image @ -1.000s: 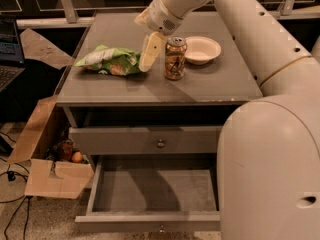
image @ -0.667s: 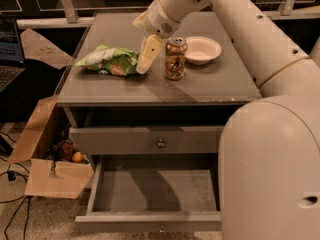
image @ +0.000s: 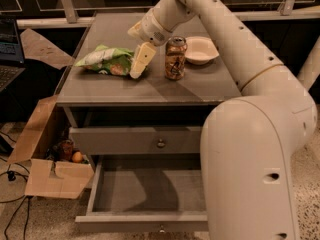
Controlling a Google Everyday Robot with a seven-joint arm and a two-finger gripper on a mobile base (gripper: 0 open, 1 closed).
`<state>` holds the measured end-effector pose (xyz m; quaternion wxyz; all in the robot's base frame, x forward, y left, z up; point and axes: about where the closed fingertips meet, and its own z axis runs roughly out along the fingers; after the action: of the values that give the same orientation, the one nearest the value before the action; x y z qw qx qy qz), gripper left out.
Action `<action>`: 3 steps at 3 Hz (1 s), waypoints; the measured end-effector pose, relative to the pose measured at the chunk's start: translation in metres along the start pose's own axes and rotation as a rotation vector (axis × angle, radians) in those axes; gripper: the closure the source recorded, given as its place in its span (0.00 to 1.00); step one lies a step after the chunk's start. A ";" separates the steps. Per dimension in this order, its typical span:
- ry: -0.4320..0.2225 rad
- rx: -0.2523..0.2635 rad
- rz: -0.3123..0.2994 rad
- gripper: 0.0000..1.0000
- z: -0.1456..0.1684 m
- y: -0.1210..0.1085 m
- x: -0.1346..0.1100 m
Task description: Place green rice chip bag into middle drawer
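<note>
Grey middle drawer (image: 135, 221) gapes, partly behind the arm (image: 250, 149). We find the gripper (image: 140, 63) at the green rice chip bag (image: 102, 61); nothing grasped yet.

You have one view only, set high in front of the cabinet (image: 125, 140), close in, looking down and forward past the robot's arm (image: 250, 149). The claw (image: 140, 63) sits upper left of centre over the surface (image: 200, 86); the open drawer (image: 145, 191) lies below it, nearest you.
</note>
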<state>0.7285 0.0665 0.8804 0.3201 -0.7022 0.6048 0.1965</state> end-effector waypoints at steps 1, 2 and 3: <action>-0.010 -0.020 0.013 0.00 0.012 -0.003 0.004; -0.008 -0.050 0.043 0.18 0.025 -0.004 0.015; -0.008 -0.051 0.045 0.42 0.026 -0.004 0.015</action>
<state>0.7379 0.0735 0.8525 0.2999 -0.6957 0.6139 0.2217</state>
